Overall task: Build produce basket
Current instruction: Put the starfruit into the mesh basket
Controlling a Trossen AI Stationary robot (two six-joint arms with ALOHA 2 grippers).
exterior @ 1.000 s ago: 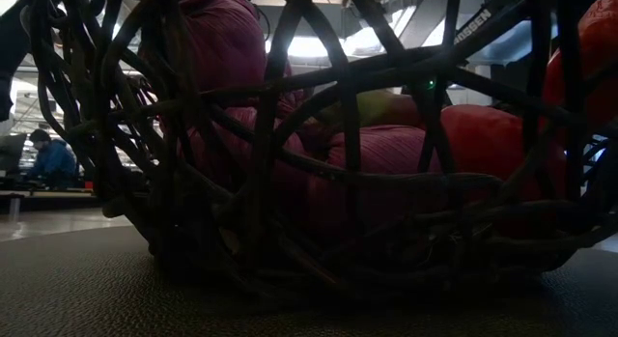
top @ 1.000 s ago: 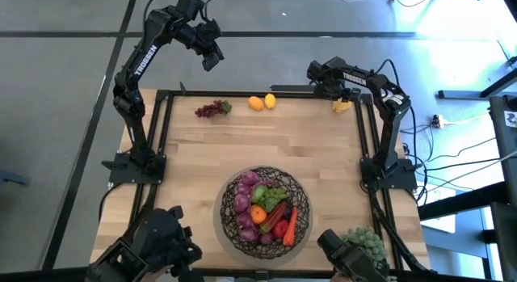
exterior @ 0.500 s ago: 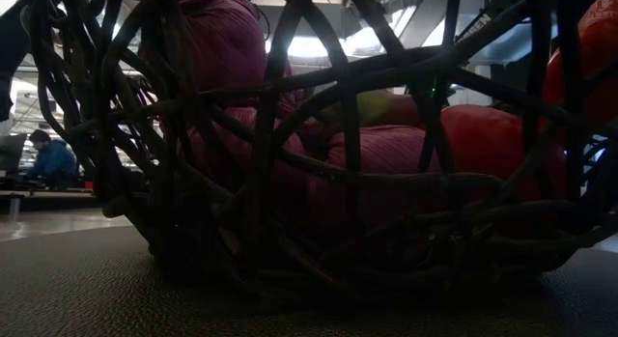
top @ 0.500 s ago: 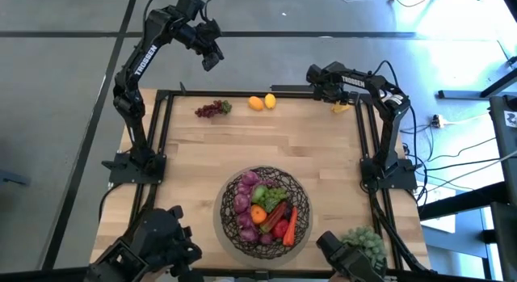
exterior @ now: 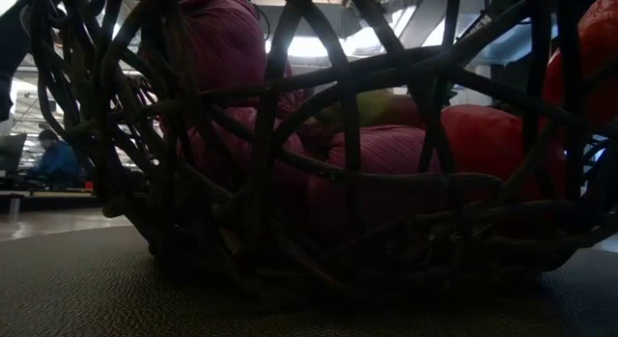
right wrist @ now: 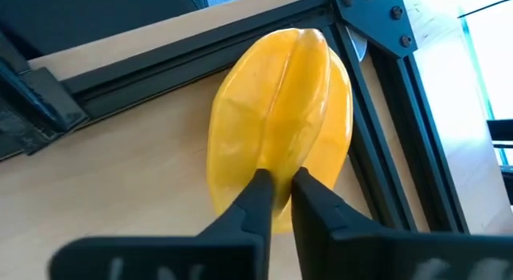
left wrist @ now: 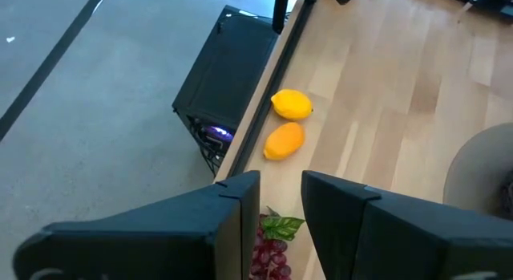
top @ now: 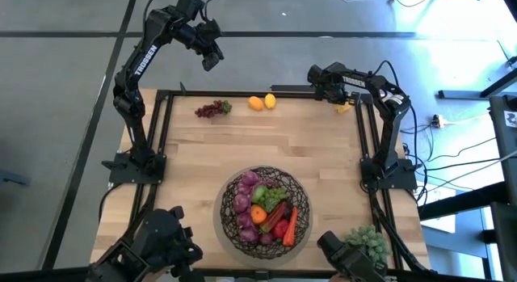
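At the upper right of the high view, the right tool (top: 342, 100) pinches a ridge of the yellow starfruit (right wrist: 280, 127) in the worktop (top: 323, 153) corner, likely to lift it. The basket (top: 229, 211) sits low in the middle, already part full. The left tool (top: 212, 58) waits upper left, fingers a little apart, holding nothing.

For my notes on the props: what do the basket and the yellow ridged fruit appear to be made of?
The basket: dark woven strands, matte, probably wicker or coated wire; open gaps show the contents.
The yellow ridged fruit: likely moulded plastic, since its smooth skin shows a soft sheen and even colour.
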